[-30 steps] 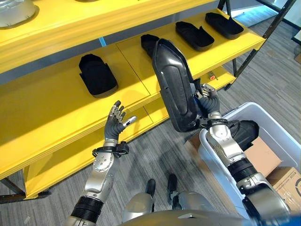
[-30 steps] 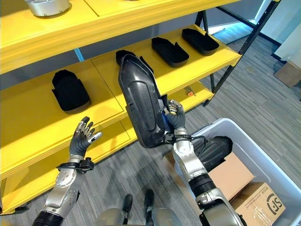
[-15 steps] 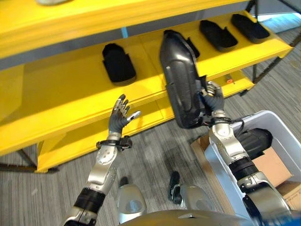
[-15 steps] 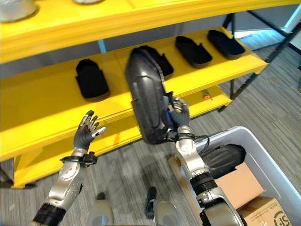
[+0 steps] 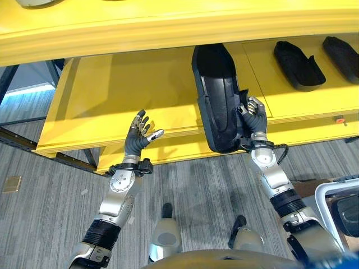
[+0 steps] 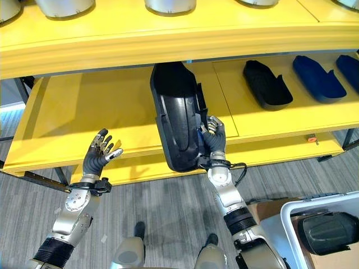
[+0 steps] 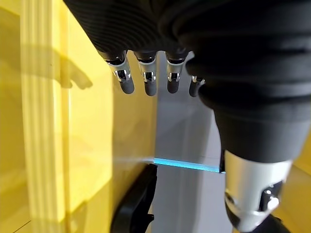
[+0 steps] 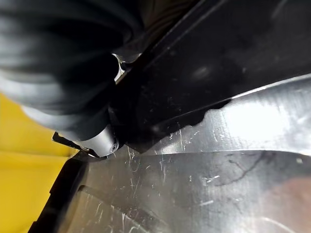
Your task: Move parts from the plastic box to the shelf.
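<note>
A long black moulded part [image 5: 216, 101] is held roughly level at the yellow shelf [image 5: 129, 95], its far end under the upper shelf board. My right hand [image 5: 253, 119] is shut on the part's right edge, fingers curled round it; the part's scratched dark surface [image 8: 204, 184] lies right against the hand's cover. My left hand [image 5: 140, 135] is open, fingers spread and raised in front of the shelf's edge, apart from the part and holding nothing. The white plastic box [image 6: 320, 224] sits at the lower right with a black part [image 6: 328, 231] inside.
Other black parts [image 5: 299, 56] lie on the shelf to the right, one blue-tinted part [image 6: 317, 77] among them. Silver round parts [image 6: 168, 5] stand on the upper shelf. A cardboard piece [image 6: 262, 210] lies by the box. The shelf board's left half [image 6: 84, 112] carries nothing.
The camera has swung, so the shelf and box sit further right. The right hand still holds the part roughly level, now close against the shelf. The left hand stays raised and open.
</note>
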Available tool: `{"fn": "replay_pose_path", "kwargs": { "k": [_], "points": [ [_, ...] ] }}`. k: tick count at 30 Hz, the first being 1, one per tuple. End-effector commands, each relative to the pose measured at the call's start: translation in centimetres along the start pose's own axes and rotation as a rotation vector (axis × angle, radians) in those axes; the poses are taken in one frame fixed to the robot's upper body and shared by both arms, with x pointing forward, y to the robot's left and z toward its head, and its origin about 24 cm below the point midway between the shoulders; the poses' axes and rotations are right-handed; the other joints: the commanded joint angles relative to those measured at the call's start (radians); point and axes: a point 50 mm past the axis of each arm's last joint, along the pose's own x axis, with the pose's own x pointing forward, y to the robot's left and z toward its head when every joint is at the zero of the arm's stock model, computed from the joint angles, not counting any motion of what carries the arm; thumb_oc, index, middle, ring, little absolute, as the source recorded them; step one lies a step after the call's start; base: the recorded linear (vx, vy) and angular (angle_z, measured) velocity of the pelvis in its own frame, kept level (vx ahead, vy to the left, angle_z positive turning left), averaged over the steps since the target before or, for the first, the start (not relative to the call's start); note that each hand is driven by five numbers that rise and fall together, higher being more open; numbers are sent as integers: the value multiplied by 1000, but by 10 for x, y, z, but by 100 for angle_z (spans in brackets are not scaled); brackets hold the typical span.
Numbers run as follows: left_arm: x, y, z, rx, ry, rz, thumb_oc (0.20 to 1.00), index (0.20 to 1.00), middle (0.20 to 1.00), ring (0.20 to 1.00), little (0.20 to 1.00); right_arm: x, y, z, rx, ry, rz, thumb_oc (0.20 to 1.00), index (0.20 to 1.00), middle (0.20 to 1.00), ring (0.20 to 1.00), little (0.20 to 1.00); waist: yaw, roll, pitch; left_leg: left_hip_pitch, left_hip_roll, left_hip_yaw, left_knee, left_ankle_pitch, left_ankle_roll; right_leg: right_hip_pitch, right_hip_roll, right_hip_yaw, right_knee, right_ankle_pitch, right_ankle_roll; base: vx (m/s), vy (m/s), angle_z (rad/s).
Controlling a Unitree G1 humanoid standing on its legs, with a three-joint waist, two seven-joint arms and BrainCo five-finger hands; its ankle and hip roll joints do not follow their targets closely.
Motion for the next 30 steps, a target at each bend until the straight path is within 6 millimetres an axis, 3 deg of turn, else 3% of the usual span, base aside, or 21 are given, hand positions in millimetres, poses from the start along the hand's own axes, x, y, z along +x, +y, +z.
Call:
{"fn": "replay_pose_path", "kwargs": {
  "k": [1,3,4,9,17,25,28,30],
  "points": [
    [0,-1,28,-14,-146,-14,1000,1000,1000,1000,1000,16,13,37,47,-169,50,200,200,200,200,200,-2,-21,-29,-41,12,16,-38,58,36,34,-23,0,-8,18,27,43,58,35],
    [0,2,29,-9,-150,-6,1000,1000,1000,1000,1000,20,18,39,58,-163,58,200,200,200,200,200,18,-28,-21,-58,4,11,-22,52,36,42,-32,-17,-12,21,29,42,47,28],
    [1,3,30,-10,-149,-1,1000,1000,1000,1000,1000,28,25,41,62,-156,70,200,200,200,200,200,48,-36,-10,-86,-7,-7,-1,47,38,50,-37,-39,-17,23,29,38,29,17],
    [2,2,32,-13,-155,-8,1000,1000,1000,1000,1000,42,35,45,66,-137,78,200,200,200,200,200,97,-39,6,-120,-24,-35,10,50,39,64,-44,-79,-25,25,32,36,5,30],
    [8,-5,41,-24,-187,-50,1000,1000,1000,1000,1000,79,37,71,17,-146,25,200,200,200,200,200,169,-37,46,-189,-51,-76,53,45,40,59,-49,-140,-4,18,28,11,-14,27],
    [13,-16,49,-23,-217,-111,1000,1000,1000,1000,1000,108,28,111,-7,-208,-47,200,200,200,200,200,214,-5,101,-249,-72,-106,105,32,47,33,-57,-159,38,-1,22,-14,-3,15],
    [14,-25,54,-21,-232,-164,1000,1000,1000,1000,1000,120,16,137,6,-256,-106,200,200,200,200,200,224,22,128,-297,-89,-118,139,26,54,5,-66,-169,63,-7,22,-40,25,16],
    [14,-25,54,-21,-233,-165,1000,1000,1000,1000,1000,120,16,137,6,-257,-106,200,200,200,200,200,224,23,128,-300,-89,-119,142,25,54,3,-66,-169,64,-7,22,-12,17,11]
  ]
}}
